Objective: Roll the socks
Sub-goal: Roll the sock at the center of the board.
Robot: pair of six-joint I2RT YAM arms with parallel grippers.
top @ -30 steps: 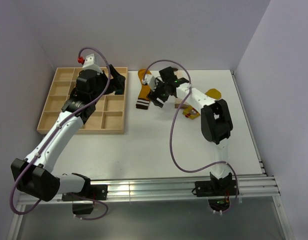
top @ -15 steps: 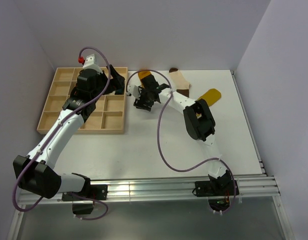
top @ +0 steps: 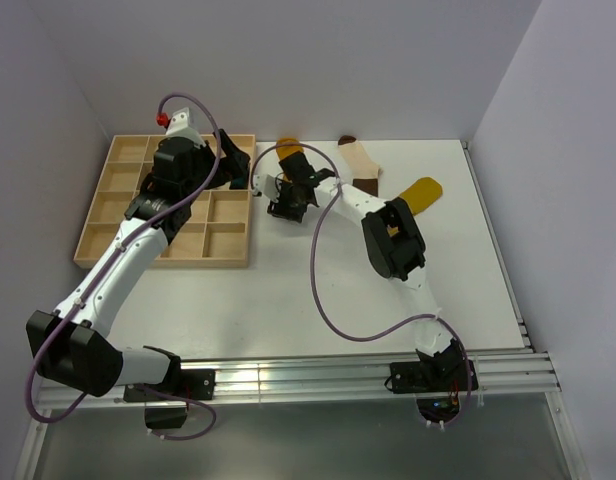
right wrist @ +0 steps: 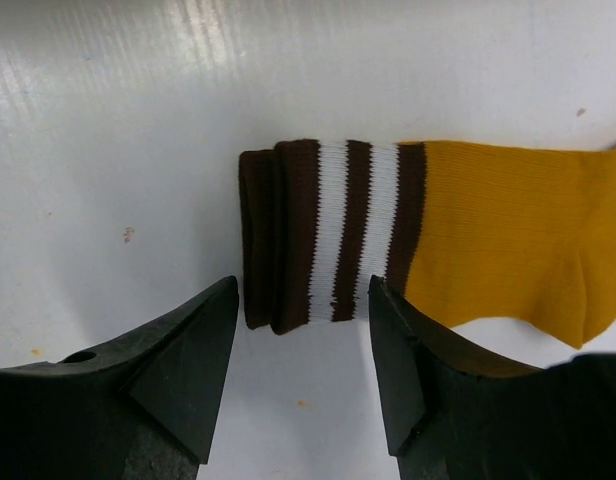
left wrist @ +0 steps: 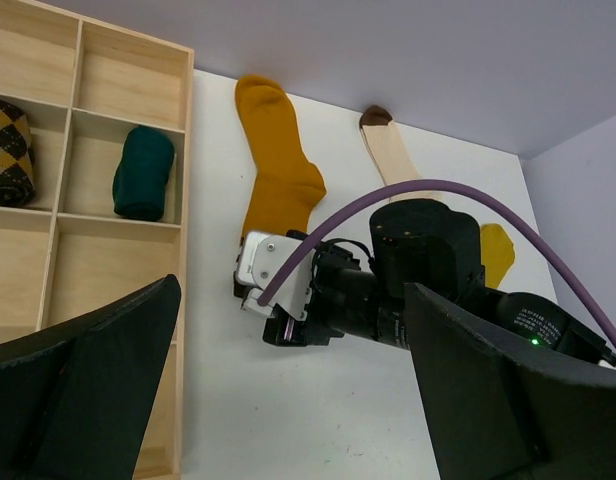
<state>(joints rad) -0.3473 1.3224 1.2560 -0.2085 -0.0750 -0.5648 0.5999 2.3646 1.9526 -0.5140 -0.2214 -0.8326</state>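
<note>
Socks (left wrist: pixel 278 170) on white table (top: pixel 338 290), pale walls (top: pixel 338 70) (left pincer (left wrist: pixel 288 290) agape, right pincer (right wrist: pixel 303 290) agape astride cuff (right wrist: pixel 328 235))

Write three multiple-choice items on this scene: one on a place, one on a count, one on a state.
1. Where is the teal bundle?
A. on the table
B. in a compartment of the tray
C. in a gripper

2. How many white stripes are on the cuff of the mustard sock?
A. two
B. one
C. four

3. The right gripper is:
A. shut on the cuff
B. out of view
C. open over the cuff

Answers:
1 B, it lies between the tray's dividers.
2 A, two white bands sit between brown ones.
3 C, its jaws stand apart and nothing is clamped between them.
</note>
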